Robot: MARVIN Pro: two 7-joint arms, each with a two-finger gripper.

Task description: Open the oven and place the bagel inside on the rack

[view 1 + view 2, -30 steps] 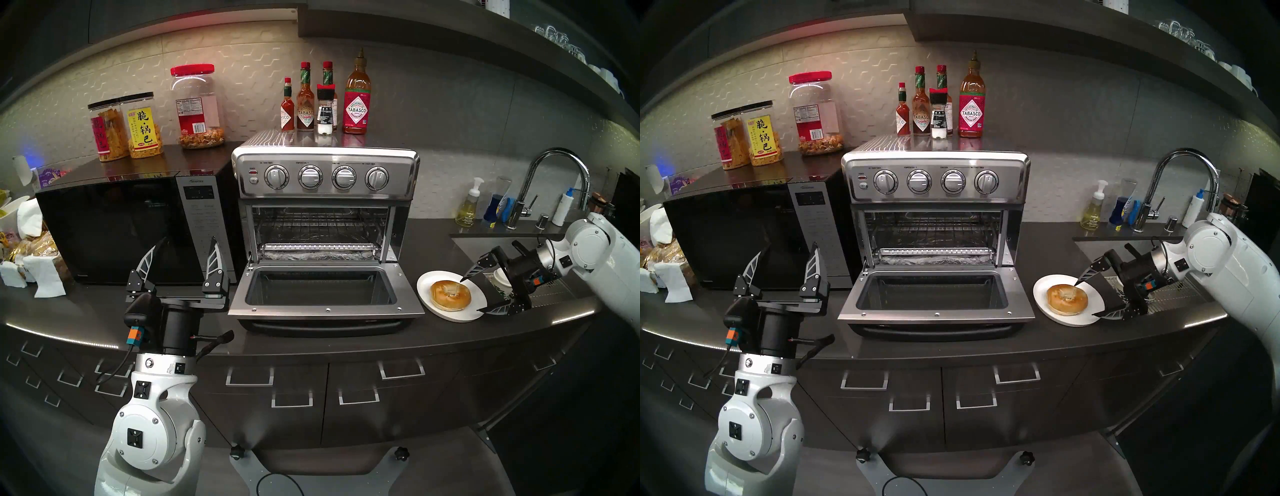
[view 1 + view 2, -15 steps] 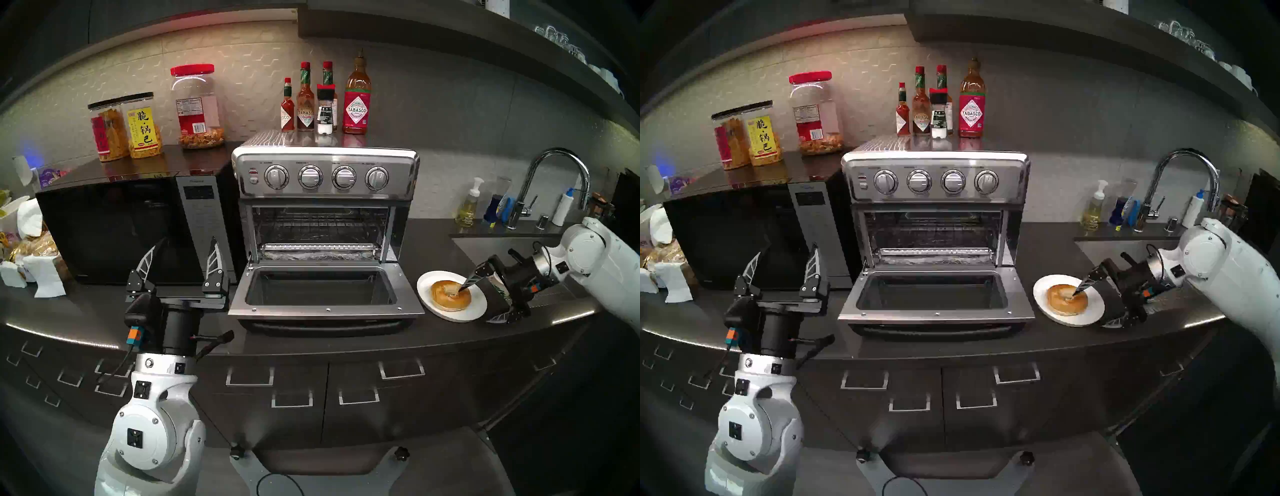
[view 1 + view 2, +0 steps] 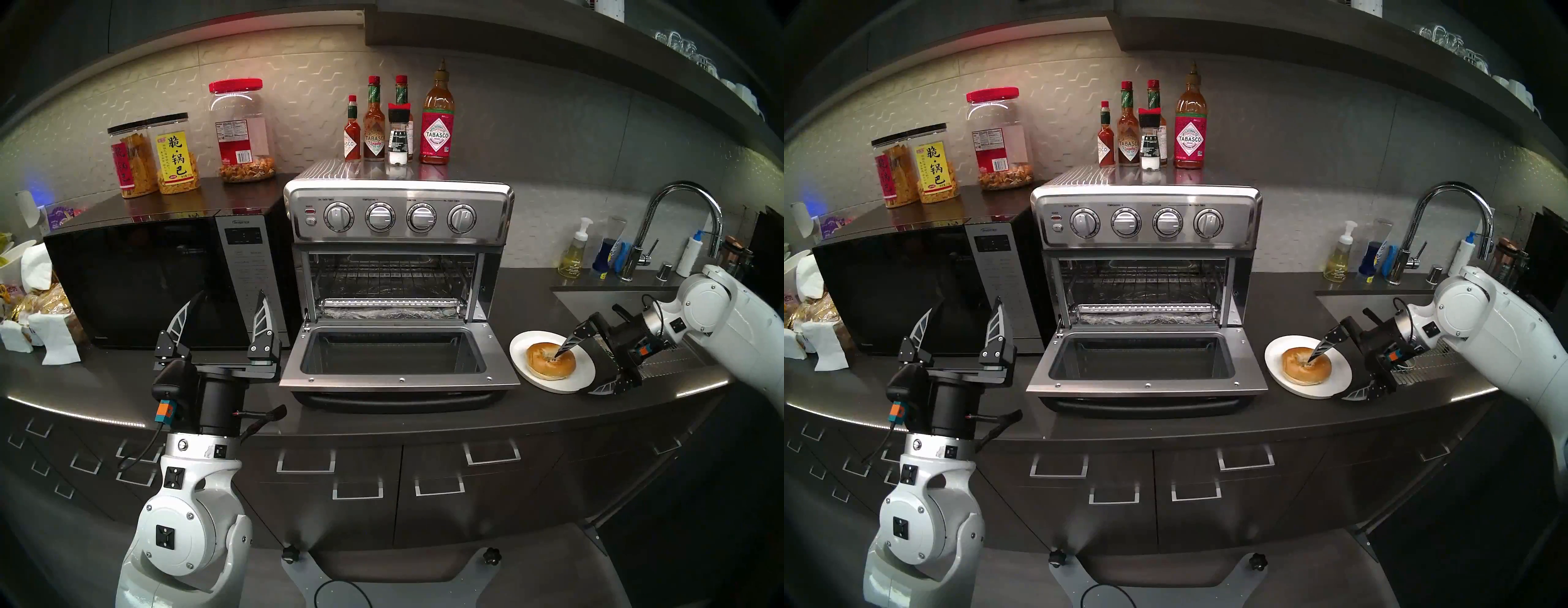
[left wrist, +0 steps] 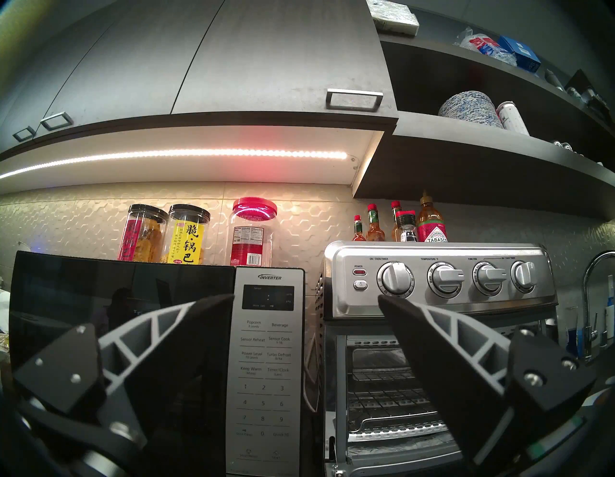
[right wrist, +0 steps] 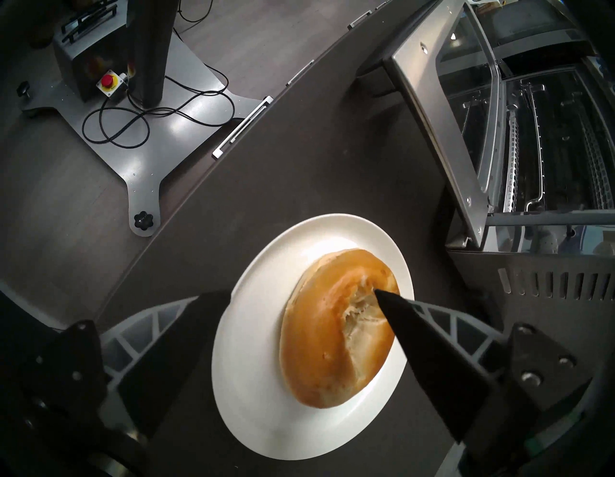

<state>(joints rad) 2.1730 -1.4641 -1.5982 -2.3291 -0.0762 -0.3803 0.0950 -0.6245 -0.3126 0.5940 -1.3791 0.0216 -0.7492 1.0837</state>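
The stainless oven (image 3: pixel 399 216) stands mid-counter with its door (image 3: pixel 399 378) dropped flat. Its wire rack (image 3: pixel 390 280) spans the cavity with nothing on it. To the right, the golden bagel (image 3: pixel 547 365) lies on a white plate (image 3: pixel 526 344). My right gripper (image 3: pixel 577 372) is open around the bagel's near half. In the right wrist view, one fingertip (image 5: pixel 386 299) sits at the centre hole of the bagel (image 5: pixel 326 333). The other finger (image 5: pixel 199 309) is outside the plate's (image 5: pixel 253 383) rim. My left gripper (image 3: pixel 231 294) stands open and upright before the microwave, holding nothing.
A black microwave (image 3: pixel 140 276) sits left of the oven, with snack jars (image 3: pixel 169 157) on top. Sauce bottles (image 3: pixel 399 123) stand on the oven. A sink (image 3: pixel 615 301) and tap (image 3: pixel 679 212) are behind my right arm. Bread bags (image 3: pixel 38 305) crowd the far left.
My right gripper has moved left and down over the plate. Its far fingertip went from the bagel's right edge to the centre hole. The left arm has not moved.
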